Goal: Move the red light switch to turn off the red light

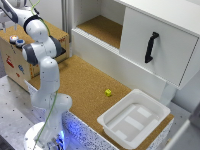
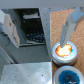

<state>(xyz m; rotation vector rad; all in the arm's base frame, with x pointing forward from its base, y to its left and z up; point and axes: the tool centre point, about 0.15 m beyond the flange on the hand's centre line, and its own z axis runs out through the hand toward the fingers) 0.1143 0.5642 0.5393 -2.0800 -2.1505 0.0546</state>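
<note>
White Panda arm [image 1: 44,65] rising upright from its base, upper links bent toward the exterior view's left, gripper partly out of frame.

Gripper cut off by exterior view's left edge; red light [image 2: 62,50] blurred, overexposed in wrist view.

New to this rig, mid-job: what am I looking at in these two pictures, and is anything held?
The white jointed machine is a robot arm. The wide picture comes from a camera off the arm; the small one comes from a camera on its wrist, looking down past the gripper. Its fingers look spread and hold nothing. Below them the red light glows, with a blue cap beside it; both sit on a wooden box. The cork surface carries a yellow block and an empty white tray. I cannot pick out the switch.
</note>
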